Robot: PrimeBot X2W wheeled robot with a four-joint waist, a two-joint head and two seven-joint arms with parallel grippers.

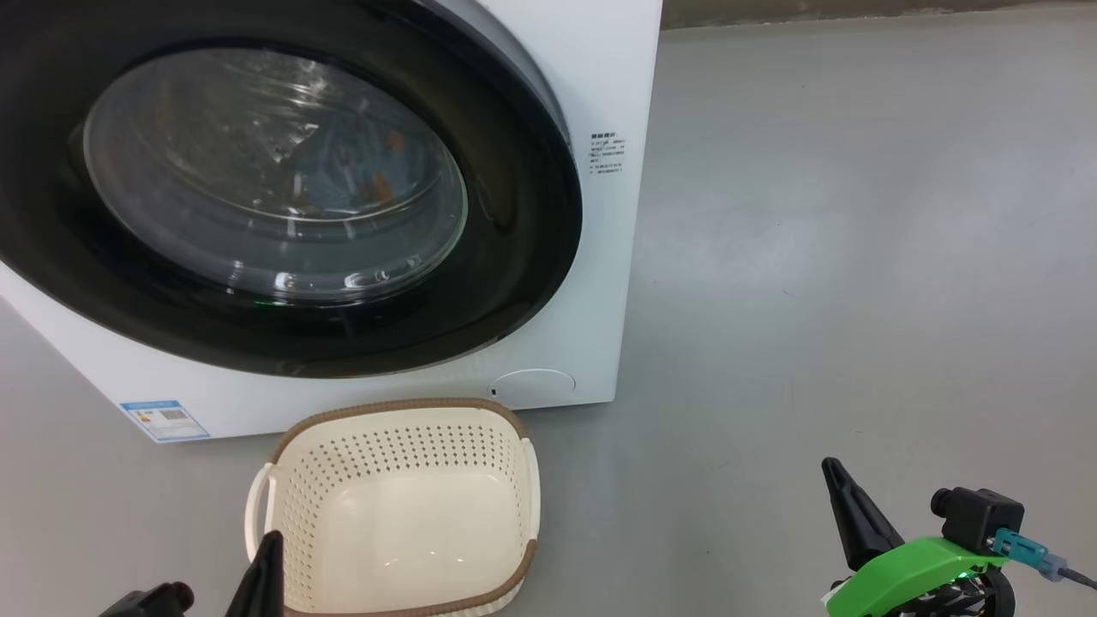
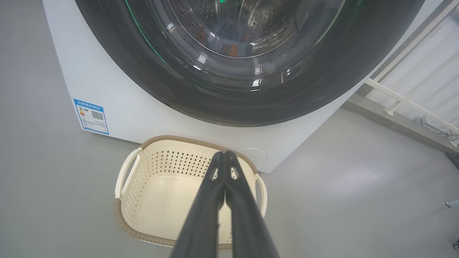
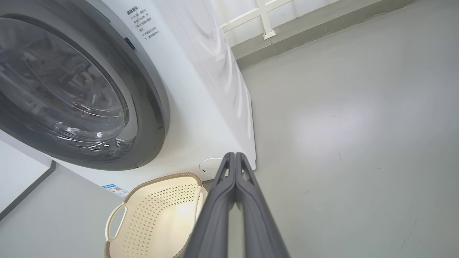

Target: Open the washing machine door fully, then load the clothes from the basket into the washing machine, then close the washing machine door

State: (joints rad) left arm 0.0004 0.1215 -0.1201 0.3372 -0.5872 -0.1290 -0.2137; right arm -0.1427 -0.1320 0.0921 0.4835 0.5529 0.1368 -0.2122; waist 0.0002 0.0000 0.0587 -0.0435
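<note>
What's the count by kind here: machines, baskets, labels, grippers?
washing machine: 1
basket: 1
blue label: 1
grippers: 2, the left gripper and the right gripper
Total: 5

Smooth grey floor (image 1: pixel 857 257) all around. In the right wrist view a soft pale glare (image 3: pixel 333 122) sits on it at three o'clock, with faint scuffs (image 3: pixel 337 116) across it. Up at one o'clock, a low grey kerb (image 3: pixel 308 30) carries a white railing (image 3: pixel 264 18), possibly a window frame, hard to tell.
</note>
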